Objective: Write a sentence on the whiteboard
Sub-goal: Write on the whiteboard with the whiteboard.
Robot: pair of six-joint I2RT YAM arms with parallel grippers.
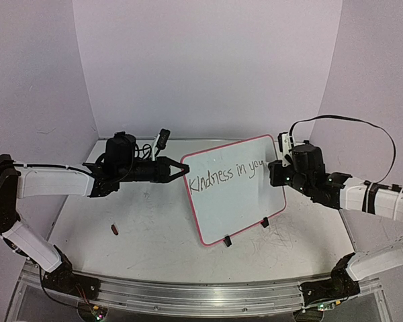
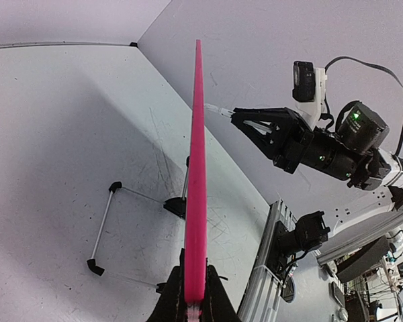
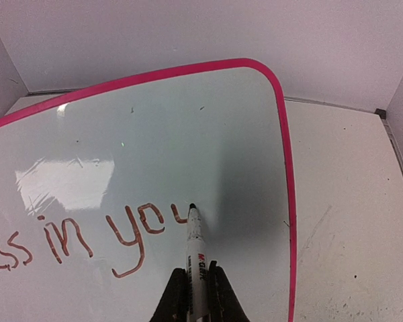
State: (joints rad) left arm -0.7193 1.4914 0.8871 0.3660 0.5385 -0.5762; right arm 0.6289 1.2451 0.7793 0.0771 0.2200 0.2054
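The whiteboard (image 1: 235,191) with a pink rim stands tilted on two black clip feet in the middle of the table. My left gripper (image 1: 183,169) is shut on its left edge; in the left wrist view the pink rim (image 2: 196,201) runs edge-on up from between the fingers (image 2: 171,302). The sentence (image 1: 227,176) reads "Kindness in you" with the last letter part drawn. My right gripper (image 3: 200,288) is shut on a white marker (image 3: 196,258), whose black tip touches the board at the end of the "u" (image 3: 181,216).
A small dark red cap-like piece (image 1: 115,229) lies on the table at the left. The board's wire stand legs (image 2: 107,221) show behind it. Purple walls close the table in at the back and both sides. A metal rail (image 1: 201,295) runs along the near edge.
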